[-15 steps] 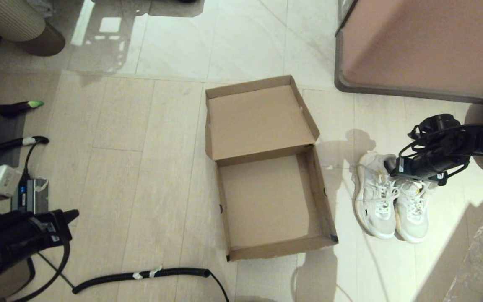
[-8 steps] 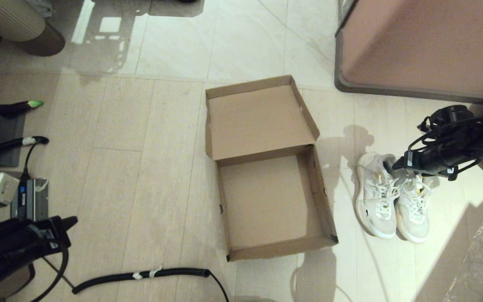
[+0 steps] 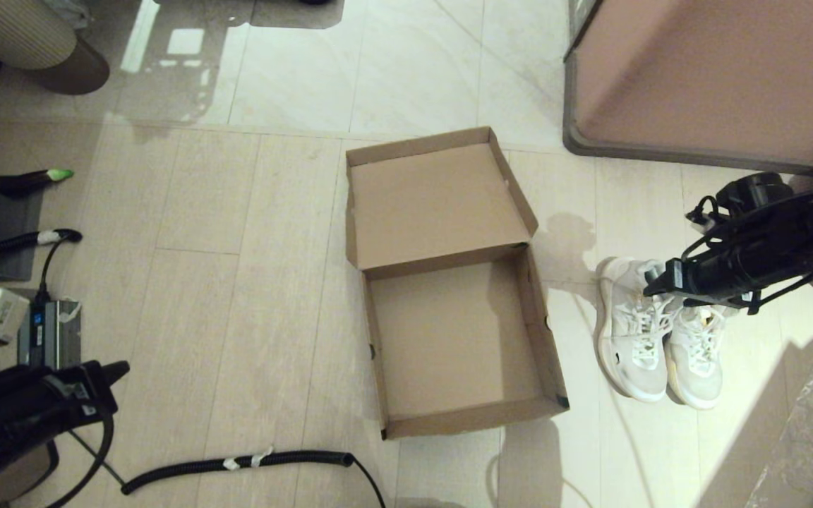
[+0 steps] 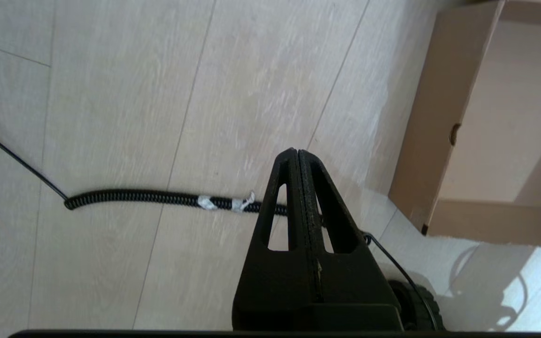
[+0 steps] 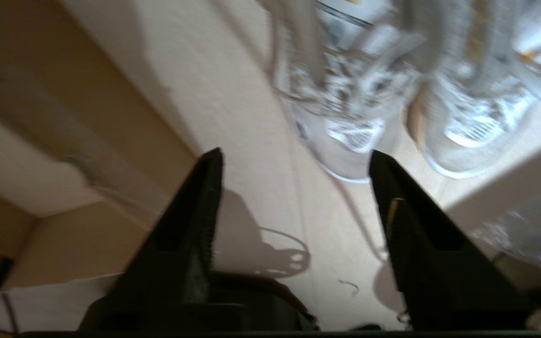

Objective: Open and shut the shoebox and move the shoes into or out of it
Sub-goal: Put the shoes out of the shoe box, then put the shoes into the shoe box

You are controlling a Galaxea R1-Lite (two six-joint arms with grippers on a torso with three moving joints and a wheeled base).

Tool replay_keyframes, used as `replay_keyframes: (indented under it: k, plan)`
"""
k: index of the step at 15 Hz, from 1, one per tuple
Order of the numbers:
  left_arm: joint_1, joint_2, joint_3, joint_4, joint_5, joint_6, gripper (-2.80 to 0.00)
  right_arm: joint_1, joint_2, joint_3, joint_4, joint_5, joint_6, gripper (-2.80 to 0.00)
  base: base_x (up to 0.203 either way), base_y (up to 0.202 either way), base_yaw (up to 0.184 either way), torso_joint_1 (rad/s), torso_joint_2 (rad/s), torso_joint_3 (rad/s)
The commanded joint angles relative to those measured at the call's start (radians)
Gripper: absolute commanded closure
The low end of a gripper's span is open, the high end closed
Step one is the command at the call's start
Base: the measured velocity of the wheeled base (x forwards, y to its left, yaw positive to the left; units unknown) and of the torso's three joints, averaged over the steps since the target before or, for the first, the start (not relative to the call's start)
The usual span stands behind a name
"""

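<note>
The right pincer (image 3: pixel 653 284) hung low on an outstretched arm at the robot's right, its fingers (image 5: pixel 195 211) spread wide and empty. The left pincer (image 4: pixel 297 152) sat pulled back at the lower left, fingers pressed together.

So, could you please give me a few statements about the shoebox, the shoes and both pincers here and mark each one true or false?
1. The shoebox is open and holds nothing. True.
2. The shoes lie inside the box. False: they stand on the floor on its right.
3. The right pincer is open above the shoes. True.
4. The left pincer grips the coiled cable. False: it is shut on nothing, above the floor.
</note>
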Motion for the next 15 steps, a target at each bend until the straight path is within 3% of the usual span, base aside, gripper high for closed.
replay_keyframes:
  k: [1,3,5,8,10,13,15]
  plan:
    - [0.001,0.000,-0.015,-0.003,0.000,0.001,0.00,0.044,0.060,-0.064,-0.022,0.026,0.019,0.00,0.000,0.000,0.000,0.000,0.00,0.000]
    - [0.001,-0.005,-0.016,-0.003,0.001,0.003,0.00,0.064,0.175,-0.184,-0.059,0.047,0.062,0.00,0.000,0.000,0.000,0.000,0.00,0.000]
    - [0.001,0.003,-0.017,-0.002,0.001,0.003,0.00,0.082,0.288,-0.341,-0.111,0.073,0.154,0.00,0.000,0.000,0.000,0.000,0.00,0.000]
    - [-0.001,0.024,-0.023,-0.001,-0.001,0.006,0.00,0.128,0.355,-0.382,-0.275,0.216,0.316,0.00,0.000,0.000,0.000,0.000,0.00,0.000]
    - [-0.001,0.026,-0.026,-0.003,-0.004,0.005,0.00,0.144,0.381,-0.381,-0.428,0.261,0.485,0.00,0.000,0.000,0.000,0.000,0.00,0.000]
    - [-0.007,0.026,-0.026,-0.001,-0.004,0.009,0.00,0.166,0.478,-0.381,-0.792,0.267,0.727,0.00,0.000,0.000,0.000,0.000,0.00,0.000]
    - [-0.007,0.023,-0.026,-0.001,-0.004,0.009,0.00,0.180,0.508,-0.381,-0.902,0.273,0.876,0.00,0.000,0.000,0.000,0.000,0.00,0.000]
